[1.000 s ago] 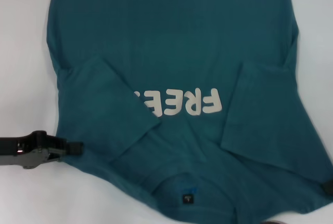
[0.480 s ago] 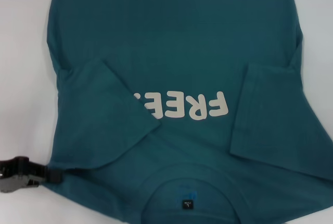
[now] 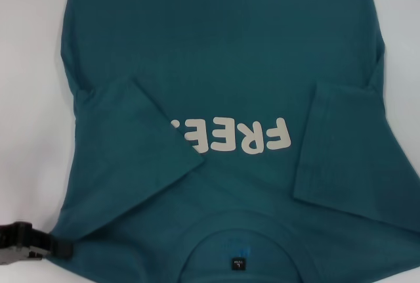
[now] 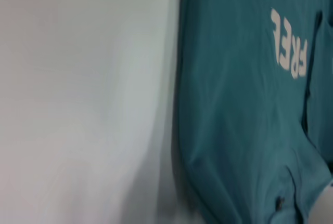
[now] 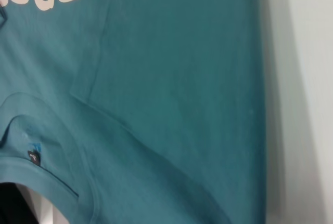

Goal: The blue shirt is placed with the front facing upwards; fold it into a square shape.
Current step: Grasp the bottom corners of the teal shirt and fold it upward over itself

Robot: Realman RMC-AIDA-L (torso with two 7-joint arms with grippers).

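Jaws of left gripper [image 3: 62, 249]: state not discernible, tip touching shirt edge, lower left of head frame. Right gripper: out of view. Blue shirt [image 3: 223, 66]: spread front-up on white table [image 3: 29, 99], both sleeves folded inward, "FREE" print [image 3: 243, 136] centre, neck label [image 3: 237, 263] bottom centre.

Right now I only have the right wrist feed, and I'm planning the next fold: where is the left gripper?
Observer: The left gripper sits low on the table, at the near left corner of the blue shirt, by the shoulder edge.
Operator: Is the sleeve on that side folded in?
Observer: Yes. The sleeve on the robot's left lies folded inward across the chest and covers the end of the print.
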